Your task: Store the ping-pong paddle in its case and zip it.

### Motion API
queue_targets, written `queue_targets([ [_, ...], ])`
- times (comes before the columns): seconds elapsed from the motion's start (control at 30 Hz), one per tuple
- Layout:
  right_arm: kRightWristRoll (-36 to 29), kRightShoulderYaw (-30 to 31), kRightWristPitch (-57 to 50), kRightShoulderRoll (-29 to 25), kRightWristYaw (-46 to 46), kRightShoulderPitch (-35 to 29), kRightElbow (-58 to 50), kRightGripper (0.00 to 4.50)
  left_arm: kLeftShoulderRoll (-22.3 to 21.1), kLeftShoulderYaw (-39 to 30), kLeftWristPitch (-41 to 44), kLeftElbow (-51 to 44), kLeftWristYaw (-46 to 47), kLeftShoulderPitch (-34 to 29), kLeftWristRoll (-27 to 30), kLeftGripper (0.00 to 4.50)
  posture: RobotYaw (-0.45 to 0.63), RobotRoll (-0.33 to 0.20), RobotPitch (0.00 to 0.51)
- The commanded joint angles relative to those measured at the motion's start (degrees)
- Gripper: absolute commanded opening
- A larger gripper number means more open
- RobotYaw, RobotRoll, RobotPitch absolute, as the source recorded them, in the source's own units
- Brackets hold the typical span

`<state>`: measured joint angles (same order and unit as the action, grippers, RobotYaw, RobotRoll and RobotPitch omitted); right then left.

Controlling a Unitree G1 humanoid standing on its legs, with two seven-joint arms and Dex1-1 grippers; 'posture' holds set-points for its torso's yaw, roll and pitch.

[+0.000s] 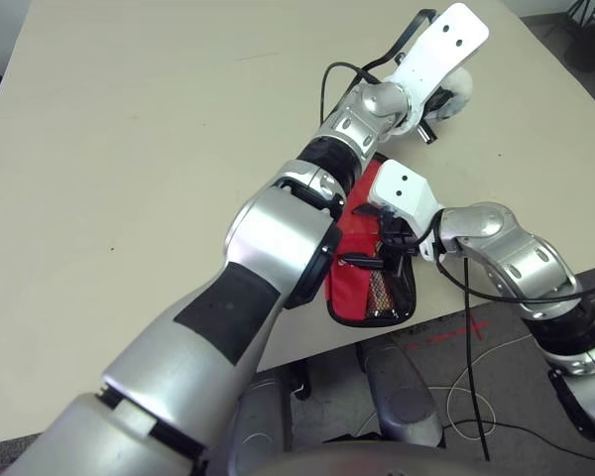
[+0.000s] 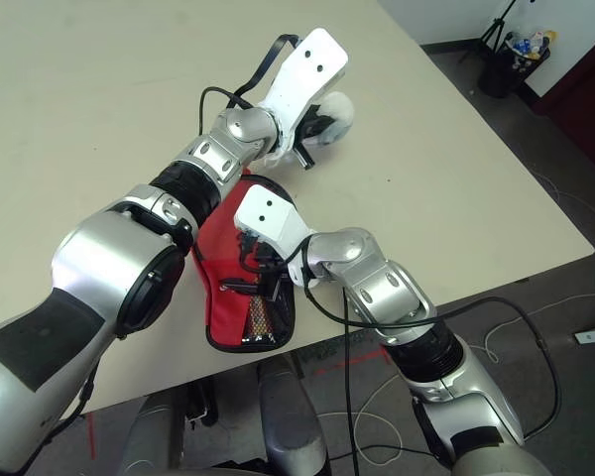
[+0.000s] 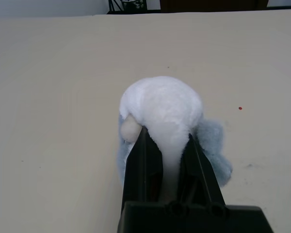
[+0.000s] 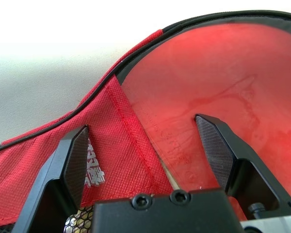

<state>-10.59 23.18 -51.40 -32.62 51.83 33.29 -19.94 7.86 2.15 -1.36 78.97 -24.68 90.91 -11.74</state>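
The red fabric case (image 1: 362, 288) lies at the table's near edge, its mesh end reaching the rim. In the right wrist view its black-edged flap (image 4: 116, 141) is folded back, and the ping-pong paddle's red rubber face (image 4: 223, 73) shows inside. My right gripper (image 4: 143, 125) hovers open just above that opening, one finger over the flap and one over the rubber, holding nothing. Farther back over the table, my left gripper (image 3: 166, 135) is shut on a white fluffy pouch (image 3: 162, 102), which is held above the tabletop (image 2: 337, 111).
The beige table (image 1: 129, 149) stretches wide to the left and back. Its near edge runs right under the case. My left forearm (image 1: 278, 228) crosses over the case's left side. Cables (image 2: 535, 327) lie on the floor, and a black bin (image 2: 516, 55) stands beyond.
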Motion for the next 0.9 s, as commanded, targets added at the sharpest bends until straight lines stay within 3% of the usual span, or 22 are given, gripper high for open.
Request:
queue_targets([
  [0.03,0.6,7.4,-3.1,-0.2,1.3,-3.8,7.1,4.5,7.9,0.1,1.0,-0.6,0.6,1.1,-0.1,0.18,-0.37,0.0,0.301],
  [0.17,0.9,7.4,-2.5,0.1,1.6,-3.5,7.8,4.5,7.0,-1.0,2.0,-0.7,1.5,1.1,1.1,0.18,-0.36,0.0,0.304],
  [0.37,1.3,7.6,-1.9,0.4,2.2,-3.0,8.6,4.5,8.4,-3.4,2.2,-1.0,-4.5,1.0,4.2,0.18,-0.34,0.0,0.301],
  [0.9,1.6,7.9,-1.7,0.6,2.3,-2.9,8.8,4.5,9.0,-1.1,5.8,-0.9,-14.4,-0.5,3.0,0.18,-0.35,0.0,0.3],
])
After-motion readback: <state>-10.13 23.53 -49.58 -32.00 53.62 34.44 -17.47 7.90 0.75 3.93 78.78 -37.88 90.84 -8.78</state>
